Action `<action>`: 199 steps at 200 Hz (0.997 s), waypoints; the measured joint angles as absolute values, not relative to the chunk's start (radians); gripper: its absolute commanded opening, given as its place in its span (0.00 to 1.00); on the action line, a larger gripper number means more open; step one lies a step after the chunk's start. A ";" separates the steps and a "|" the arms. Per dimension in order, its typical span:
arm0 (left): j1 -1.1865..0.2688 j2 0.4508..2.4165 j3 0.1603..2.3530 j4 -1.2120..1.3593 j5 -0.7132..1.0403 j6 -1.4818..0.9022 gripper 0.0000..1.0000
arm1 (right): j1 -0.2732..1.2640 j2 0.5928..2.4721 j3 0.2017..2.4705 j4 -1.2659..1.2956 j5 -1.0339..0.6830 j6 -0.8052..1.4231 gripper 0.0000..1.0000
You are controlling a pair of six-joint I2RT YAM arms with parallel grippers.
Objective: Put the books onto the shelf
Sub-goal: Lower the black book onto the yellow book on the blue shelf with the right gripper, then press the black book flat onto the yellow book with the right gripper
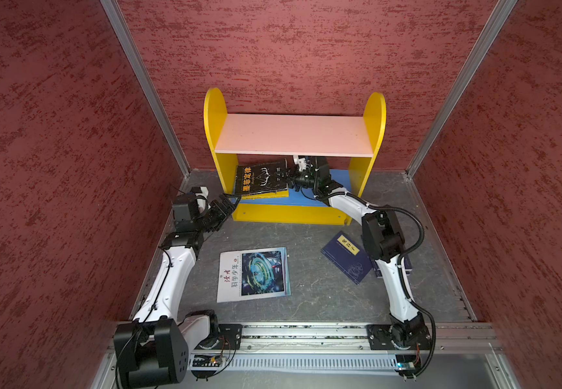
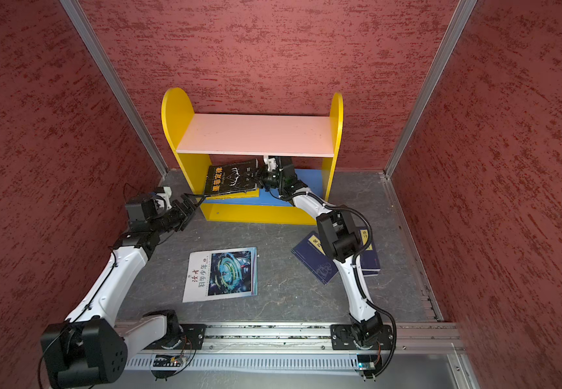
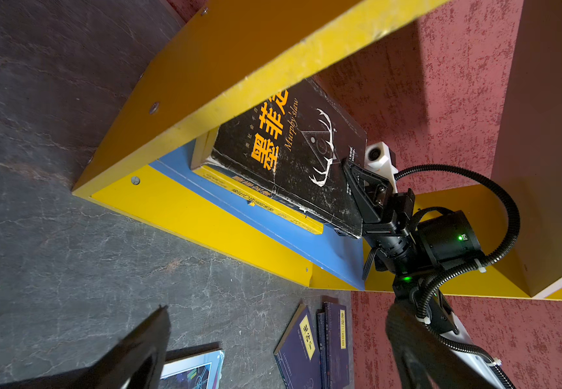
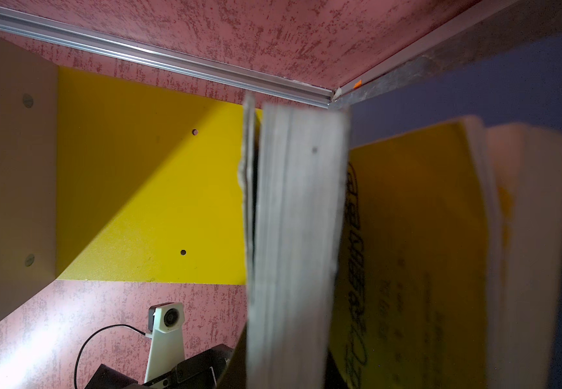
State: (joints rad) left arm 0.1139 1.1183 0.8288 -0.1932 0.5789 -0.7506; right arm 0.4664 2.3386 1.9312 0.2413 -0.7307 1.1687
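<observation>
In both top views the right pincer (image 1: 289, 176) reaches under the shelf's (image 1: 293, 134) pink upper board and is clamped on the three o'clock end of the black book (image 1: 261, 178). The book lies at nine o'clock from it, long axis seemingly three-to-nine. Its far end rests on a yellow book (image 1: 273, 194) on the blue lower board (image 1: 306, 202). Letting go here looks like the move in hand.

The left pincer (image 1: 229, 202) is spread wide and empty at eight o'clock of the book, just outside the shelf's side.

The left wrist view shows the cover's orange "墨菲定律" and "Murphy's law" (image 3: 289, 151). On the desk (image 1: 306, 303) a magazine (image 1: 254, 274) reads "科学少年", and one of two navy books (image 2: 369, 252) is labelled "鬼谷子" (image 3: 306, 336).
</observation>
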 measured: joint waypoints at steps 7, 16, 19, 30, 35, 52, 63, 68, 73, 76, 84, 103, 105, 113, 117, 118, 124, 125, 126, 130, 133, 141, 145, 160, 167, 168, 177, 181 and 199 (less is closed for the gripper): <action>0.114 1.121 0.829 -0.192 0.579 -0.751 0.99 | 0.466 2.339 1.932 0.237 -0.730 1.167 0.31; 0.114 1.124 0.829 -0.189 0.580 -0.751 0.99 | 0.466 2.339 1.932 0.233 -0.730 1.164 0.34; 0.114 1.126 0.829 -0.189 0.580 -0.751 0.99 | 0.466 2.339 1.932 0.232 -0.729 1.164 0.35; 0.114 1.127 0.829 -0.186 0.581 -0.751 0.99 | 0.463 2.339 1.932 0.227 -0.728 1.161 0.43; 0.114 1.127 0.829 -0.185 0.582 -0.751 0.99 | 0.463 2.339 1.932 0.225 -0.727 1.159 0.45; 0.115 1.127 0.829 -0.183 0.583 -0.750 0.99 | 0.462 2.339 1.935 0.206 -0.709 1.150 0.52; 0.115 1.127 0.829 -0.183 0.583 -0.750 0.99 | 0.461 2.339 1.938 0.183 -0.696 1.135 0.57; 0.115 1.127 0.829 -0.183 0.583 -0.750 0.99 | 0.461 2.339 1.939 0.175 -0.689 1.129 0.60; 0.115 1.127 0.829 -0.183 0.583 -0.750 0.99 | 0.461 2.339 1.940 0.167 -0.682 1.126 0.60; 0.115 1.127 0.829 -0.183 0.584 -0.751 0.99 | 0.461 2.339 1.942 0.167 -0.678 1.120 0.60; 0.115 1.127 0.829 -0.183 0.584 -0.750 0.99 | 0.461 2.335 1.946 0.153 -0.665 1.108 0.60; 0.115 1.127 0.829 -0.183 0.584 -0.750 0.99 | 0.461 2.328 1.951 0.117 -0.623 1.081 0.61; 0.115 1.127 0.829 -0.183 0.584 -0.750 0.99 | 0.461 2.328 1.951 0.114 -0.618 1.077 0.61; 0.115 1.127 0.829 -0.183 0.585 -0.750 0.99 | 0.461 2.324 1.951 0.102 -0.602 1.067 0.63; 0.115 1.127 0.829 -0.183 0.585 -0.750 0.99 | 0.461 2.323 1.951 0.099 -0.594 1.063 0.64; 0.115 1.127 0.829 -0.183 0.585 -0.750 0.99 | 0.461 2.322 1.951 0.097 -0.590 1.060 0.65; 0.115 1.127 0.829 -0.182 0.585 -0.750 0.99 | 0.461 2.320 1.951 0.091 -0.579 1.052 0.66; 0.115 1.127 0.829 -0.182 0.585 -0.750 0.99 | 0.461 2.318 1.951 0.088 -0.575 1.050 0.66; 0.115 1.127 0.829 -0.182 0.585 -0.750 0.99 | 0.461 2.318 1.951 0.086 -0.572 1.048 0.66; 0.115 1.127 0.829 -0.182 0.586 -0.750 0.99 | 0.461 2.315 1.952 0.081 -0.566 1.041 0.66; 0.115 1.127 0.829 -0.182 0.586 -0.750 0.99 | 0.461 2.314 1.954 0.073 -0.559 1.037 0.66; 0.115 1.127 0.829 -0.181 0.586 -0.751 0.99 | 0.461 2.310 1.962 0.054 -0.541 1.021 0.66; 0.115 1.127 0.829 -0.181 0.586 -0.750 0.99 | 0.461 2.310 1.968 0.041 -0.531 1.015 0.66; 0.115 1.127 0.829 -0.179 0.586 -0.750 0.99 | 0.461 2.309 2.000 -0.021 -0.494 0.979 0.69; 0.115 1.127 0.829 -0.179 0.586 -0.750 0.99 | 0.461 2.309 2.013 -0.051 -0.481 0.966 0.70; 0.115 1.127 0.829 -0.179 0.586 -0.750 0.99 | 0.461 2.309 2.016 -0.054 -0.480 0.963 0.70; 0.115 1.128 0.829 -0.179 0.586 -0.751 0.99 | 0.462 2.309 2.038 -0.099 -0.460 0.941 0.70; 0.115 1.128 0.829 -0.179 0.586 -0.750 0.99 | 0.463 2.309 2.046 -0.115 -0.453 0.931 0.70; 0.115 1.129 0.829 -0.176 0.586 -0.751 0.99 | 0.470 2.309 2.080 -0.197 -0.418 0.891 0.70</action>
